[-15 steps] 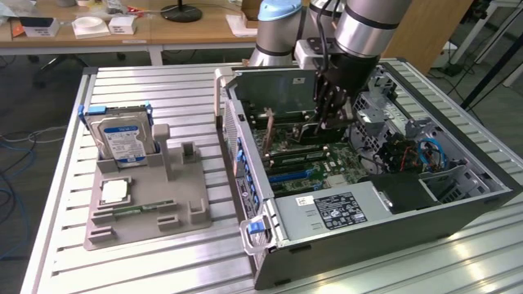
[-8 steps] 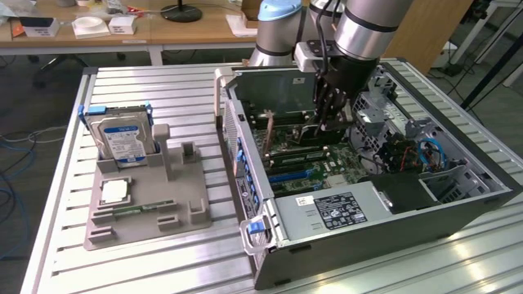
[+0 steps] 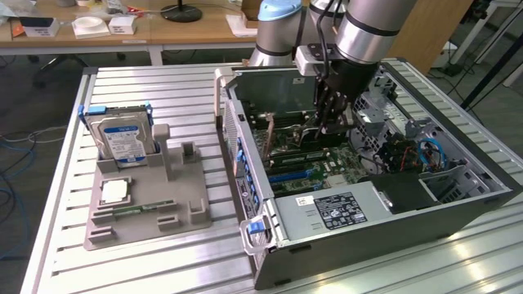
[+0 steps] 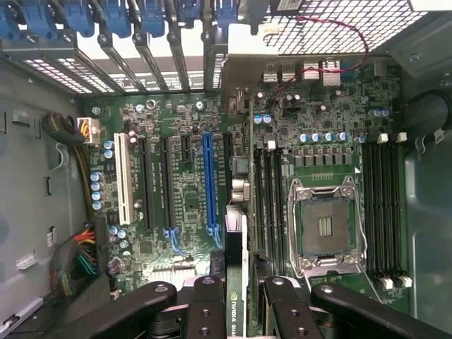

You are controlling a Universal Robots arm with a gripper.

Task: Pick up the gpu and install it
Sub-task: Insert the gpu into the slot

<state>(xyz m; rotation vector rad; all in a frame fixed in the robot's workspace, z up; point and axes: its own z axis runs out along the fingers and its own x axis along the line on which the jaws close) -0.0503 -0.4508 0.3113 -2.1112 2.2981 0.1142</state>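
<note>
Inside the open computer case (image 3: 457, 208), my gripper (image 3: 335, 125) hangs low over the green motherboard (image 4: 176, 134). In the wrist view the gripper (image 4: 239, 300) is opening around the gpu (image 4: 236, 240). The card shows edge-on as a thin green strip between the black fingers (image 4: 205, 307). It runs toward the rear slot openings with blue tabs (image 4: 141, 18). It stands upright over the board, just beside the long blue expansion slot (image 4: 208, 183). I cannot tell whether its lower edge touches a slot.
A grey fixture (image 3: 147, 208) on the exterior view's left holds a silver hard drive (image 3: 122, 138) and a square processor chip (image 3: 114, 191). In the case are the power supply (image 3: 343, 211), an empty processor socket (image 4: 325, 226), memory slots (image 4: 385, 205) and cable bundles (image 4: 78, 258).
</note>
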